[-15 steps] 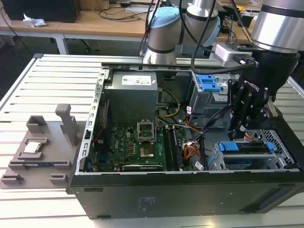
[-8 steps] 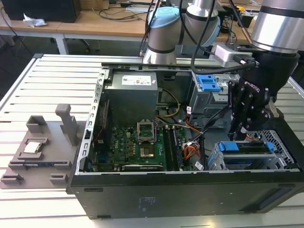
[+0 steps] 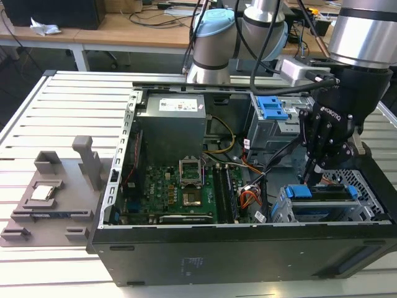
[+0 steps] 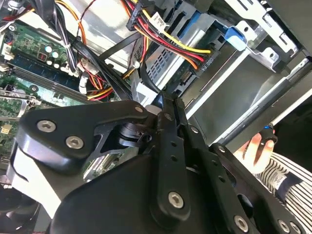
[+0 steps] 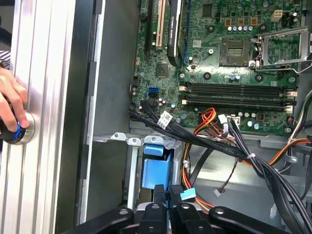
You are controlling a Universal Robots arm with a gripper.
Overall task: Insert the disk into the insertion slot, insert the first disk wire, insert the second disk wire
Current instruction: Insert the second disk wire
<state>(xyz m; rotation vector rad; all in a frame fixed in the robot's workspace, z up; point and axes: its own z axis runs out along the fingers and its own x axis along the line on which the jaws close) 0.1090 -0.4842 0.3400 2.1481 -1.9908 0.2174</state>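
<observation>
Disk (image 3: 325,200) sits in slot (image 3: 282,208) just below our gripper (image 3: 312,180); jaws look pinched on a thin black wire plug. Wire's floppy, so we'd hold the stiff plug.

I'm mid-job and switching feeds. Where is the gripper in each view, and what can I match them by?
Exterior view: the gripper hangs at that view's right, just above the disk.
Second wrist view: the gripper is the black linkage up close, its tip toward the red and yellow wires.
First wrist view: the gripper sits beside a blue plastic part.
Shared landmark: the green motherboard.
</observation>
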